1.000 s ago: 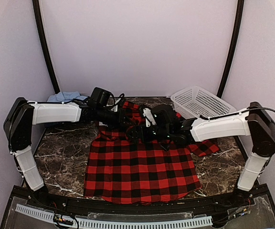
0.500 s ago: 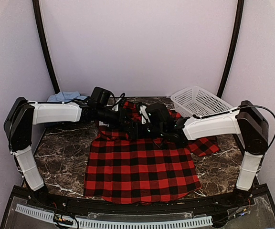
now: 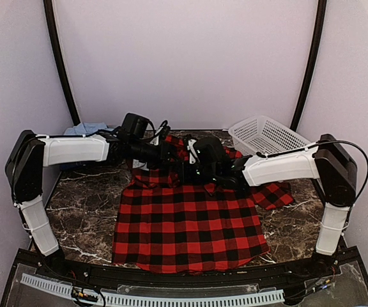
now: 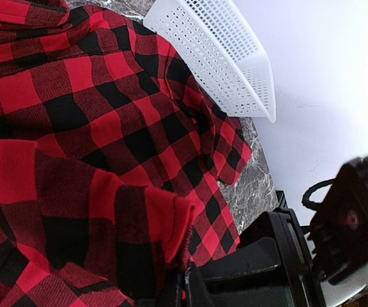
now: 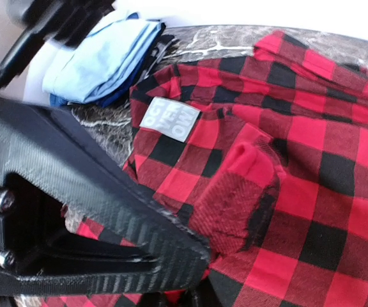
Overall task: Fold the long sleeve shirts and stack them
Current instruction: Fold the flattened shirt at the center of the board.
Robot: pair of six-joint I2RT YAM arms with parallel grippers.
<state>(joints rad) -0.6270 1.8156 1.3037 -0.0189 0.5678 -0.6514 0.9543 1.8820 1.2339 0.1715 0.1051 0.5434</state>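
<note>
The flannel lies spread on the counter, hem toward the arm bases and collar at the far end, where both tools meet just beside each other. The left tool is pressed together, pinching a raised edge of the check cloth. The right tool sits against a bunched fold below the white label, but whether it has bitten I cannot tell. The blue shirts sit folded at the far left corner, apart from the flannel, and the basket stands at the far right. This looks like the start of the flannel's first fold, with most of the task to come. To do it well, make sure of the right grip before lifting, since a one-sided lift would skew the cloth. Then part the tools along the collar line so the cloth hangs taut between them, and raise both evenly. Lift only enough to clear the body, so the hem does not drag. The sleeve trailing toward the basket will likely need bringing in first, or it will poke out of the fold
</note>
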